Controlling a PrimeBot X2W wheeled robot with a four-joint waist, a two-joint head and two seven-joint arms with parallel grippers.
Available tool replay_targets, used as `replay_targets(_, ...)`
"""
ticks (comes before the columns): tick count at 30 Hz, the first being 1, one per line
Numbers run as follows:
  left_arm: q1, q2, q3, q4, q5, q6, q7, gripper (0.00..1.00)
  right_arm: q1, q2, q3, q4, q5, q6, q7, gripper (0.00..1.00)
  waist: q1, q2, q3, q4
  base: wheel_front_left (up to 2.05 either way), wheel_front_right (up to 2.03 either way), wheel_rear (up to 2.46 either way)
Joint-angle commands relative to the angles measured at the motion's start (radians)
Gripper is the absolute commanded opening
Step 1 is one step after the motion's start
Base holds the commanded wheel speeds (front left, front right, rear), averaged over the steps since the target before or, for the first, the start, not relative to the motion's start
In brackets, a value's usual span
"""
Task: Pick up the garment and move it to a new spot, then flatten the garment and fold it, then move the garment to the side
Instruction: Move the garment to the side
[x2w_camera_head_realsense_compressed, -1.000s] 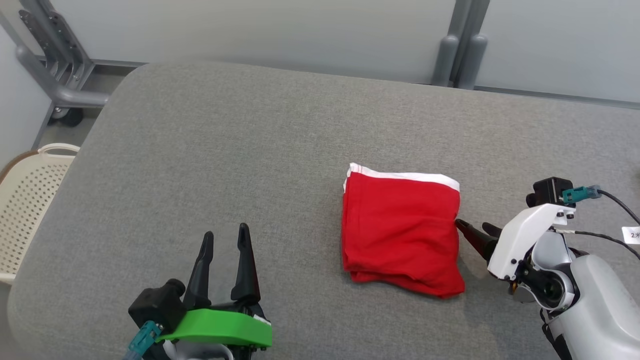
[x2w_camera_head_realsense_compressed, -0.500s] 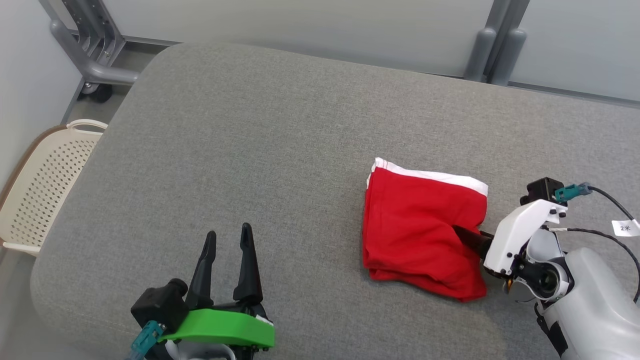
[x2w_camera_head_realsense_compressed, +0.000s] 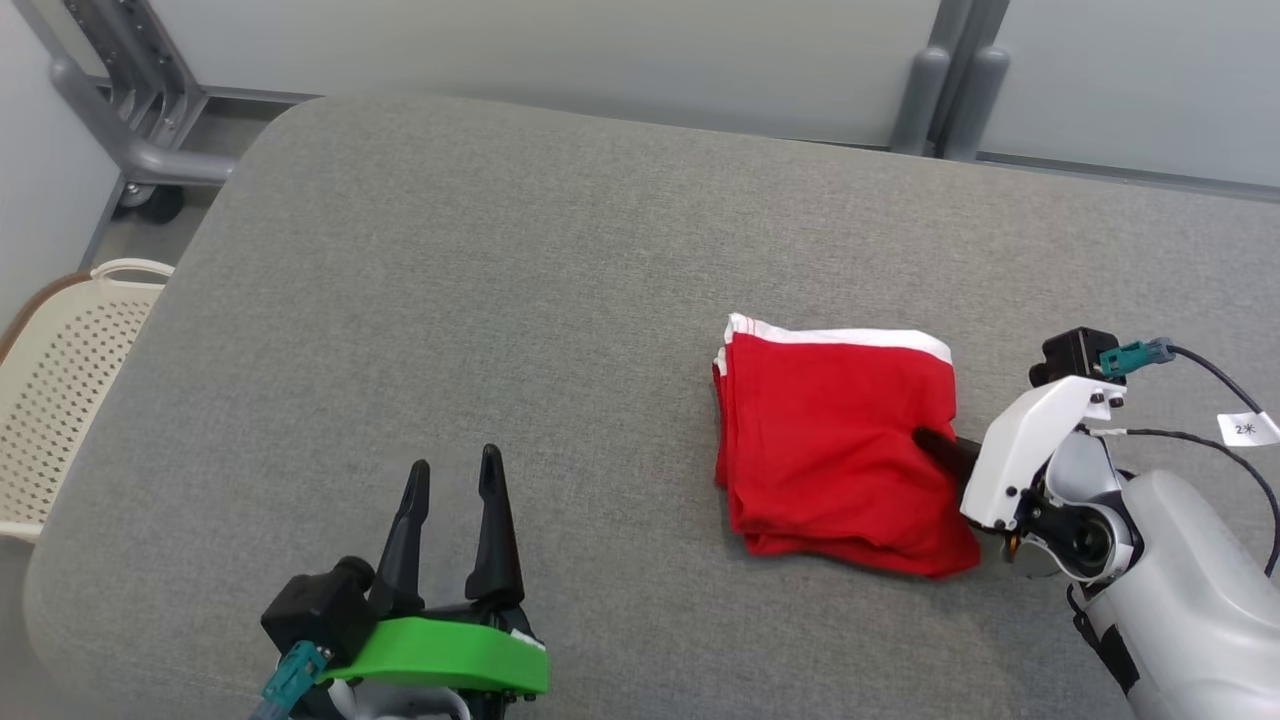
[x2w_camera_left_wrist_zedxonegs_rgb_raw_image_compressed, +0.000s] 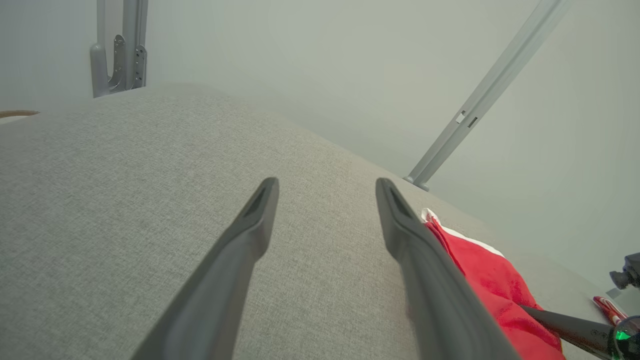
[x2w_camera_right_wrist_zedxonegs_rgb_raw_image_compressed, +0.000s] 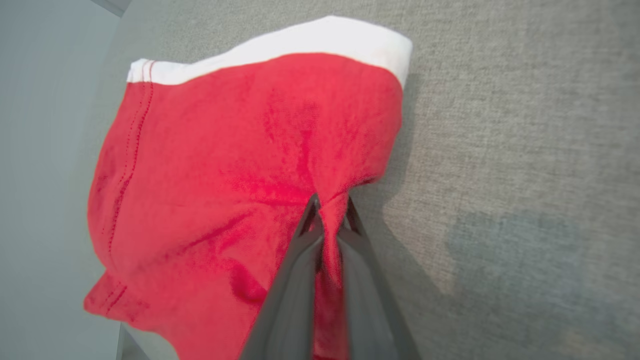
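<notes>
Garment of soft red knit, white-banded, tight within right tool; left tool agape.

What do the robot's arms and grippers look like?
Both have two long, dark, tapering jaws. The left gripper has a bright green mount, black camera block and teal connector. The right gripper has a white mount, pale grey forearm, teal plug, black cables and a white tag.

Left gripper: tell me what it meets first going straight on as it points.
Nothing stands in its line. The left gripper points across the bare grey padded top, with the red garment off to its right. It might graze the top farther on; depth is unclear.
</notes>
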Motion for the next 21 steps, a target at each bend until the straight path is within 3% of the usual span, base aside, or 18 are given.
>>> replay_targets(1, -0.014, 0.004, -0.002, 0.000, 0.009, -0.002, 0.000, 1.00, -0.013, -0.019, 0.008, -0.012, 0.006, 0.000, 0.000, 0.00, 0.0000, 0.0098, -0.002, -0.028, 0.00, 0.00, 0.00)
replay_targets(9, -0.025, 0.004, -0.012, -0.008, 0.034, -0.003, 0.000, 1.00, -0.036, -0.078, 0.029, -0.051, -0.002, 0.000, 0.026, 0.00, 0.0000, 0.0098, 0.002, -0.135, 0.00, 0.00, 0.00)
replay_targets(21, -0.071, 0.004, -0.018, 0.006, 0.076, -0.021, 0.000, 1.00, -0.092, -0.124, 0.026, -0.101, -0.031, 0.000, 0.064, 0.00, 0.0000, 0.0098, 0.057, -0.412, 0.00, 0.00, 0.00)
